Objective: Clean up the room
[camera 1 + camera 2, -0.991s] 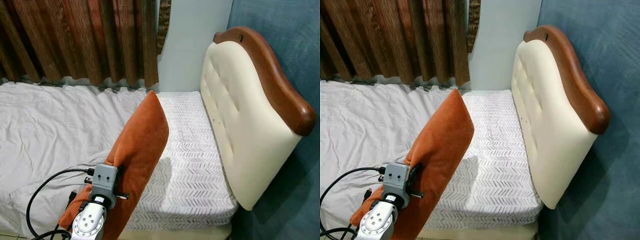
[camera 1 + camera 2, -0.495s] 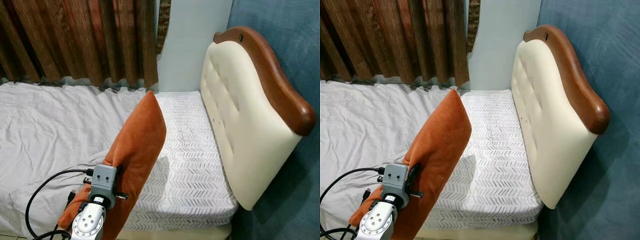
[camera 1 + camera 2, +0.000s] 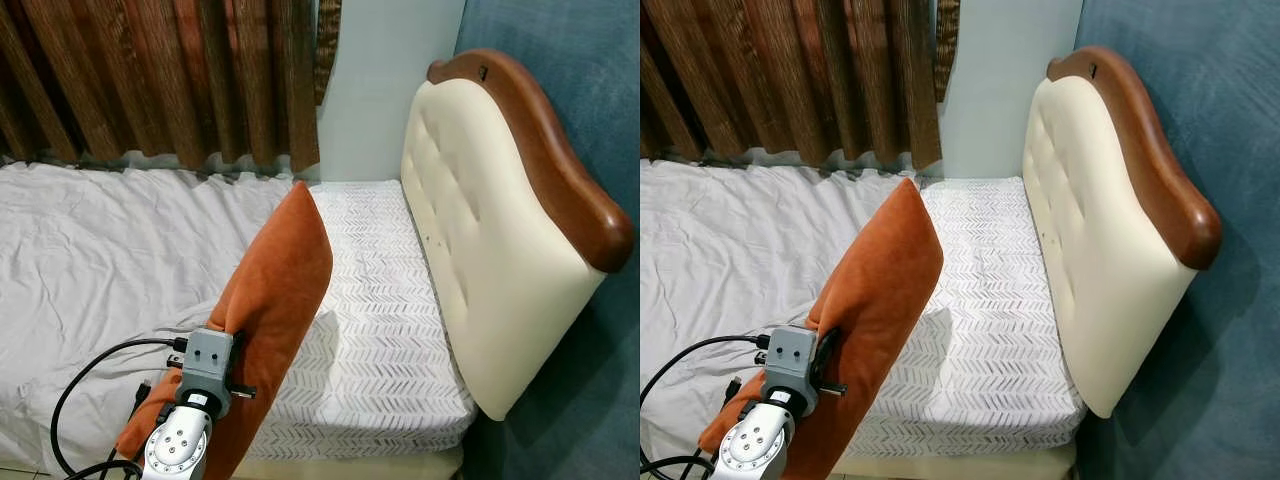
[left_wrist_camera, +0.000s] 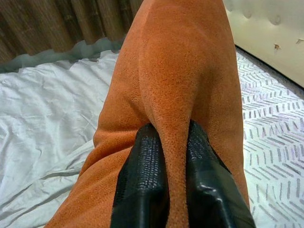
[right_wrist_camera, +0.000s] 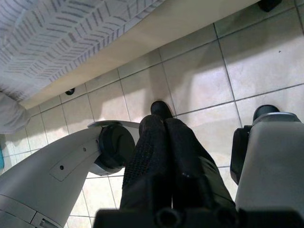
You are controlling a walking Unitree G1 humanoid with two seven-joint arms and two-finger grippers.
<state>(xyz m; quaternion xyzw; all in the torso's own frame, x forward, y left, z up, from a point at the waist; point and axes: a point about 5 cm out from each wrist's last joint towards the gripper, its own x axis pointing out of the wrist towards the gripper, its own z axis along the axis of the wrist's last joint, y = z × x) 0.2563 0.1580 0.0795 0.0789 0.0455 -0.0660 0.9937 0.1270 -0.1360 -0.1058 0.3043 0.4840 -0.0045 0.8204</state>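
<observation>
An orange velvet cushion (image 3: 282, 285) is held up on edge over the front of the bed (image 3: 90, 260), one corner pointing toward the curtain. My left gripper (image 4: 173, 135) is shut on a fold of the cushion (image 4: 175, 71), its black fingers (image 4: 142, 175) pinching the fabric from both sides; its silver wrist (image 3: 190, 420) shows at the lower left. My right gripper (image 5: 164, 126) hangs idle over the tiled floor, fingers shut on nothing.
A cream tufted headboard (image 3: 480, 230) with a brown wooden top stands at the right, against a blue wall (image 3: 590, 90). A white chevron-patterned sheet (image 3: 385, 330) covers the mattress beside it, a rumpled grey sheet lies to the left. Brown curtains (image 3: 160, 70) hang behind.
The cushion has leaned very slightly to the left and the view has shifted a little; the left gripper's hold is the same.
</observation>
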